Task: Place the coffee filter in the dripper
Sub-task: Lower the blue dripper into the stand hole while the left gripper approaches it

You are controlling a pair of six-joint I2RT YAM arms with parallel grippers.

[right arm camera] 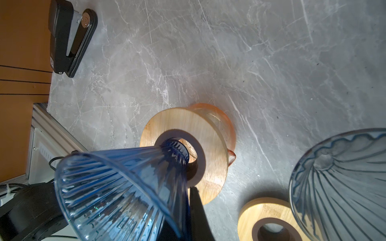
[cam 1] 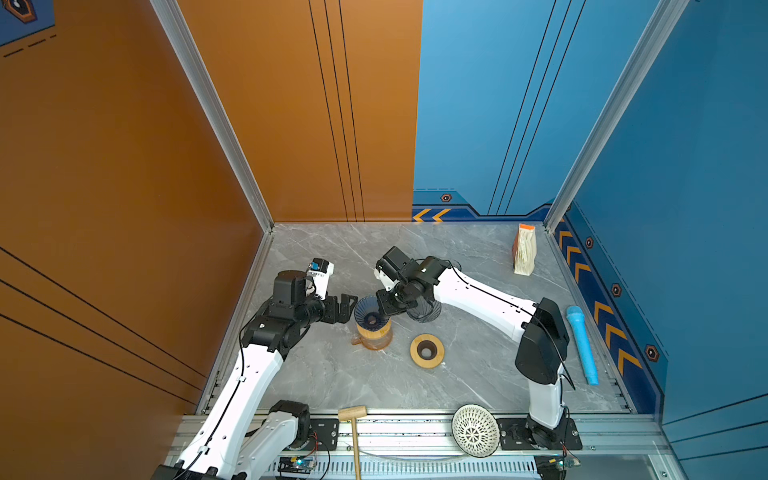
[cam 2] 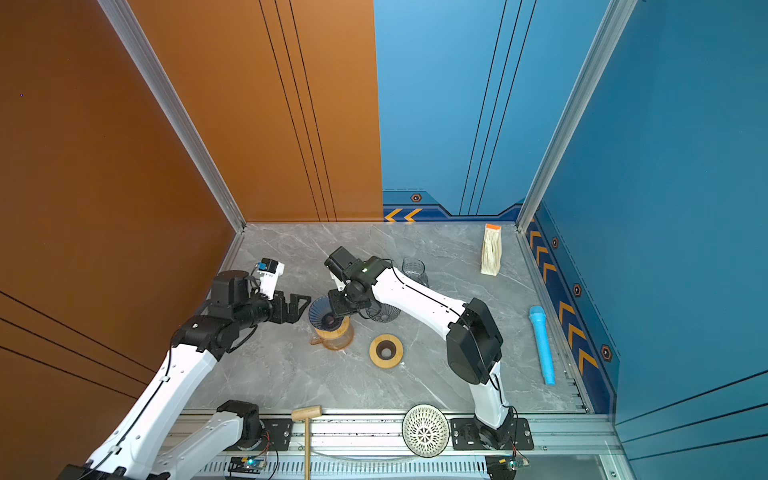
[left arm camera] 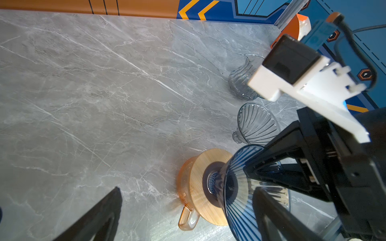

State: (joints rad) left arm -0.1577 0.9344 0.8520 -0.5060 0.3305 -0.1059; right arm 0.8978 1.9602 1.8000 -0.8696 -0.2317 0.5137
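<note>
1. the right gripper (cam 1: 382,311) is clamped tight on the glass wall of the blue dripper (cam 1: 370,316), on the side of the rim nearest the right arm. in the right wrist view one black finger (right arm camera: 197,210) lies along the outside of the cone.
2. the left gripper (cam 1: 347,308) has its jaws spread wide and holds nothing. its tips are just beside the dripper's rim, on the side away from the right gripper.
3. the dripper's narrow end sits in the hole of a wooden ring (right arm camera: 171,121). the ring rests on an amber glass jug (left arm camera: 183,183) with a small handle.
4. just beside the right gripper, under its wrist, is a smoky clear glass dripper (cam 1: 424,311). i cannot tell whether it stands or lies on its side.
5. near that, towards the front, a second wooden ring (cam 1: 427,350) lies flat on the grey marble table (cam 1: 332,386).
6. a clear ribbed glass jug (cam 2: 413,268) stands behind the right forearm, as seen in a top view.
7. the pack of coffee filters (cam 1: 524,249) stands upright near the back right corner of the table, well apart from the blue dripper and from both grippers.
8. a blue cylinder (cam 1: 582,345) lies along the right edge of the table.
9. at the front rail lie a wooden mallet (cam 1: 355,432) and a white lattice bowl (cam 1: 475,430).
</note>
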